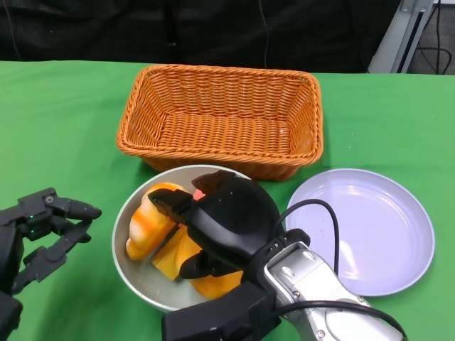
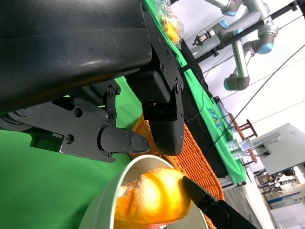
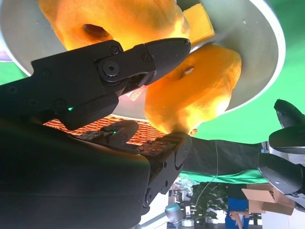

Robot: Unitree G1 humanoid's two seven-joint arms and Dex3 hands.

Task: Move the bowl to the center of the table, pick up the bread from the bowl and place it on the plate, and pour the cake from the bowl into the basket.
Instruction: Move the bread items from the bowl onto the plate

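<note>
The silver bowl (image 1: 140,278) sits just in front of the basket (image 1: 220,117), left of the plate (image 1: 370,227). In it lie a glossy orange bread roll (image 1: 146,220) and a yellow cake wedge (image 1: 178,252). My right hand (image 1: 227,220) reaches into the bowl from above. In the right wrist view a finger (image 3: 157,52) and the thumb (image 3: 167,148) are open on opposite sides of the bread (image 3: 195,90), which still rests in the bowl (image 3: 257,62). My left hand (image 1: 50,227) hovers left of the bowl, fingers apart and holding nothing.
The wicker basket has nothing in it and stands at the back centre. The pale lilac plate lies bare at the right. Another orange piece (image 1: 213,285) lies under my right hand. Green cloth covers the table.
</note>
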